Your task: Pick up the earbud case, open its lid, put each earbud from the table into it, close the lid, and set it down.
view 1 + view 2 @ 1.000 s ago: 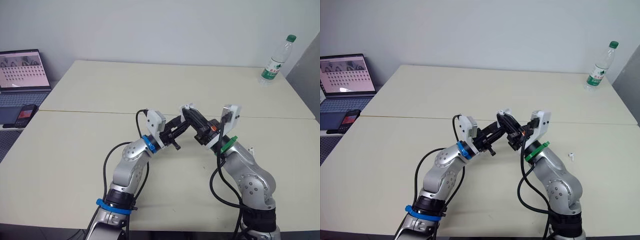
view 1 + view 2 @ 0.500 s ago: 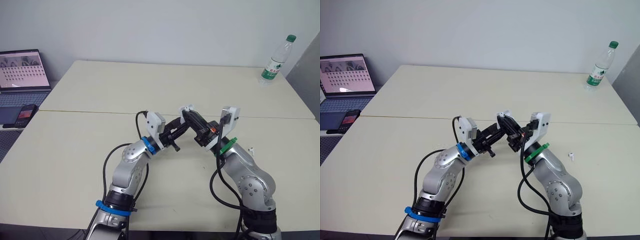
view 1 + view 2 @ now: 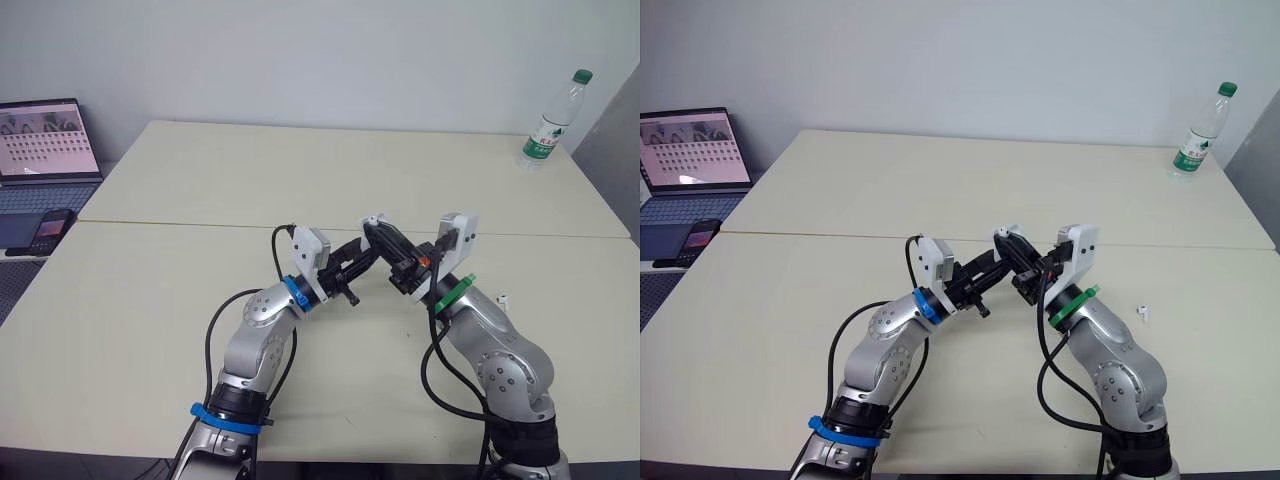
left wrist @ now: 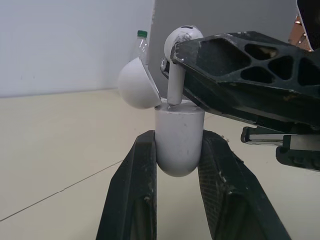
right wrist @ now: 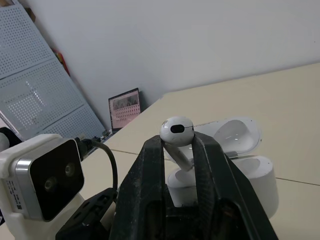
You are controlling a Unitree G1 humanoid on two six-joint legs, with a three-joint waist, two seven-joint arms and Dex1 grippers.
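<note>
My left gripper (image 4: 179, 146) is shut on the white earbud case (image 4: 179, 137), held upright above the table with its lid (image 4: 137, 90) swung open. My right gripper (image 5: 177, 146) is shut on a white earbud (image 5: 176, 131), whose stem points down into the open case (image 5: 252, 175). In the head views the two grippers meet above the middle of the table, the left gripper (image 3: 362, 254) just below the right gripper (image 3: 378, 232). A second earbud (image 3: 503, 297) lies on the table to the right of my right arm.
A water bottle (image 3: 548, 125) stands at the far right corner of the cream table (image 3: 200, 180). An open laptop (image 3: 48, 140) and a phone (image 3: 50, 230) sit on a separate surface to the left. A seam runs across the table behind the grippers.
My right gripper has lowered slightly with the earbud, closer over the case. The left gripper has barely moved.
</note>
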